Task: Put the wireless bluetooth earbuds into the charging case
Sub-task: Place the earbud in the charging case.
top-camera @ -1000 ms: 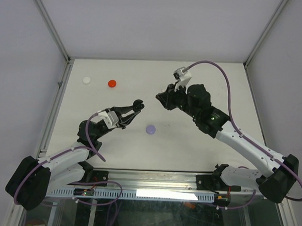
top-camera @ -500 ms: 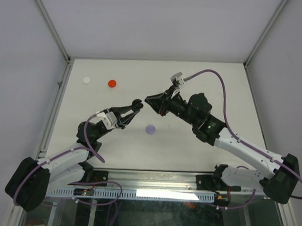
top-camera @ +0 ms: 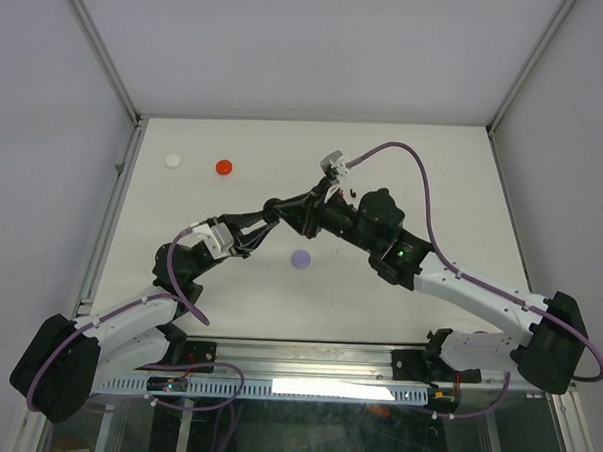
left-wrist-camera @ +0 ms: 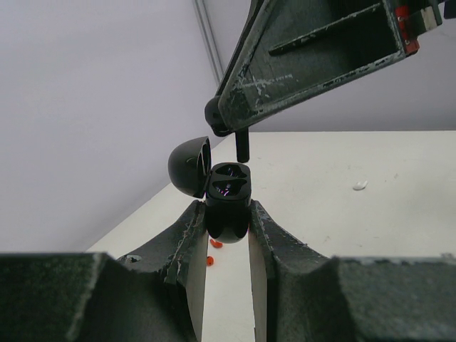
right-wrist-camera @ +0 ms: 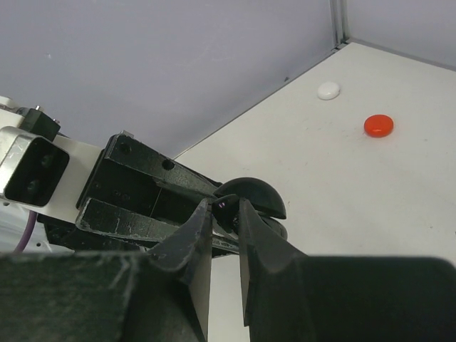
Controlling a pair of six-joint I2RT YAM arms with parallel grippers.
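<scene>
My right tool (right-wrist-camera: pixel 221 211) is pinched together on a black earbud (left-wrist-camera: pixel 242 144), gripping it by the head so the stem hangs straight down below the fingertips. My left tool (left-wrist-camera: pixel 226 214) is clamped on the charging case (left-wrist-camera: pixel 228 203), squeezing its lower body from both sides and holding it up off the tabletop (top-camera: pixel 404 170). The lid (left-wrist-camera: pixel 189 167) is swung open to the left and both wells face up. In the left wrist view the stem tip hovers just above the case, on the side away from the hinge, and as far as I can tell it is not yet inside

I judge this to be the insertion itself, and it needs a slow descent along the stem's own line. Both parts are in the air, so I want the left arm dead steady while only the right arm travels. The left wrist view shows the alignment in one direction only, and in the right wrist view the bud is nearly hidden between the fingers, so I cannot confirm the depth alignment. The open lid sits just beside my right fingertip, and a nudge there could fold it shut or twist the case in its grip. I would let go only once the head settles flush in the well

A lavender case (top-camera: pixel 300 257) lies on the tabletop near and to the right of the meeting point. The red case (top-camera: pixel 223 167) and white case (top-camera: pixel 173 160) rest near each other, far left
</scene>
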